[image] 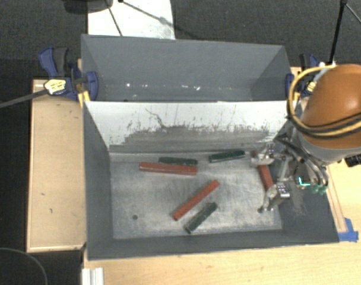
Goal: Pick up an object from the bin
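Gripper at grey bin's right end, fingers open either side of short red stick, long red stick and dark green stick mid-bin

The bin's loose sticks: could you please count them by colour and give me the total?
Red sticks: 3
Dark green sticks: 3
Total: 6
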Tool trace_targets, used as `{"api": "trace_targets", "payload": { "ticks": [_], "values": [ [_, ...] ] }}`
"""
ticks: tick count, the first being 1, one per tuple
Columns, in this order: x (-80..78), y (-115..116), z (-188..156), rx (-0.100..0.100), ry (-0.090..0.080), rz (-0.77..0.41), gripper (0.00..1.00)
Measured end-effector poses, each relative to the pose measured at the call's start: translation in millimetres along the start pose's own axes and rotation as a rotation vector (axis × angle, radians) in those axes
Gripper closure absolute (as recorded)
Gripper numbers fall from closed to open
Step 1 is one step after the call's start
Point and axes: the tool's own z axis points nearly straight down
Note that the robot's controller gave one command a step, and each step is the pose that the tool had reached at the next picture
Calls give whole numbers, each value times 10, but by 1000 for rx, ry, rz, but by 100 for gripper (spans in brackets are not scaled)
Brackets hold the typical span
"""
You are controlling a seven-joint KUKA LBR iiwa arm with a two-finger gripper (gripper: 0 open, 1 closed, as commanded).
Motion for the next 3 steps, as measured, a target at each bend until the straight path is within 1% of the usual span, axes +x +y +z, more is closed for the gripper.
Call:
{"api": "trace_targets", "payload": {
  "ticks": [1, 2, 3],
  "values": [
    [-15, 1, -34, 1, -8, -2, 0],
    [-78, 401, 627, 1, -13, -89, 0],
    [-281, 1033, 833, -2, -10, -203, 0]
  ]
}}
